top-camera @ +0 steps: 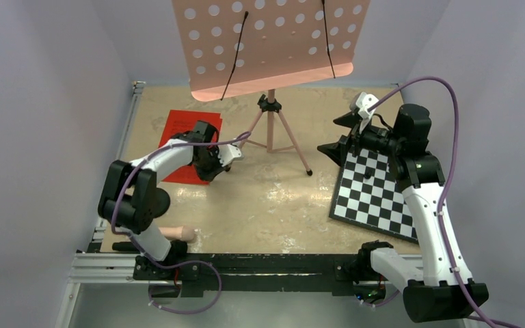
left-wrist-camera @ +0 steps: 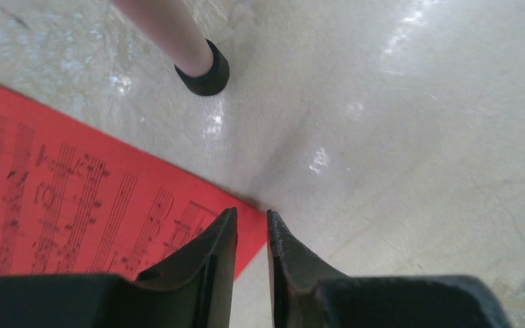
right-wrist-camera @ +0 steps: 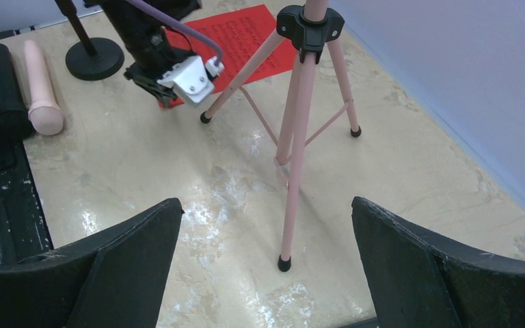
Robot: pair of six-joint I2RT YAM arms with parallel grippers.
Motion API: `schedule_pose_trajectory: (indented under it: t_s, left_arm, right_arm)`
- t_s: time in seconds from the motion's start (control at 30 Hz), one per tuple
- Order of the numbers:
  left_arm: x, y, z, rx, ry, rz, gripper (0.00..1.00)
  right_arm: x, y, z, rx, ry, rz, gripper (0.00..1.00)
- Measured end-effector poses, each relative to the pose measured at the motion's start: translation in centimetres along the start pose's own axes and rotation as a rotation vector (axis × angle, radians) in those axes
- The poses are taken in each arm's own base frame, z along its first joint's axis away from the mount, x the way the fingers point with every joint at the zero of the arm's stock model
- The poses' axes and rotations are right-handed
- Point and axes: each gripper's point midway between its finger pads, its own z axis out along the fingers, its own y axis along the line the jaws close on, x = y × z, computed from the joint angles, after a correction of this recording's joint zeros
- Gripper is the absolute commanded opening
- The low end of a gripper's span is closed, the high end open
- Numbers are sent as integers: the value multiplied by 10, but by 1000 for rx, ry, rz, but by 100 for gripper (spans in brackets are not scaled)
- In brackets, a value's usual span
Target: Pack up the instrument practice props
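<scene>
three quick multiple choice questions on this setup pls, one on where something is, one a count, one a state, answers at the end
1. Where does the red sheet music lie?
A) flat on the table, left of the music stand
B) propped on the stand's desk
C) in the right gripper

2. How many legs with black feet does the music stand have?
A) two
B) four
C) three

3. What state is the right gripper in?
A) shut on a stand leg
B) wide open, holding nothing
C) shut on the sheet music

Answers:
1 A, the overhead view shows the red page on the tabletop beside the tripod.
2 C, the right wrist view shows three pink legs, each ending in a black foot.
3 B, its fingers stand far apart, with only table and tripod between them.
</scene>
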Motion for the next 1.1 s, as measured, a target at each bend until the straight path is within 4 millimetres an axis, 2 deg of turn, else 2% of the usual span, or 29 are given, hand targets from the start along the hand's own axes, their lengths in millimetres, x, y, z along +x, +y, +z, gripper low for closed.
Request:
schedule_pose_trajectory:
  t_s: [0.2,0.27,0.4,0.53,0.77,0.93,1.1]
  left_arm:
    - [-24,-18,-47,-84,-248,82,39]
    - [-35,-21,-56,-100,-325,75,40]
    - [-53,-16,-61,-81,-438,-84,40]
    - [-68,-4,-62,-38,-525,-274,41]
    - [-107,12,-66,32,-664,-401,41]
    - [-126,29,-67,74,-748,-546,41]
    - [-142,44,-72,91,-803,-641,40]
  right_arm:
    - [11,-4,7,-1,-2,13,99]
    - [18,-8,14,-5,1,29,99]
    - [35,-18,36,-25,15,54,99]
    - [50,-16,61,-67,42,41,99]
    - [80,-15,106,-129,115,-96,99]
    - [102,-35,128,-124,179,-185,99]
    - [98,-57,142,-97,195,-259,99]
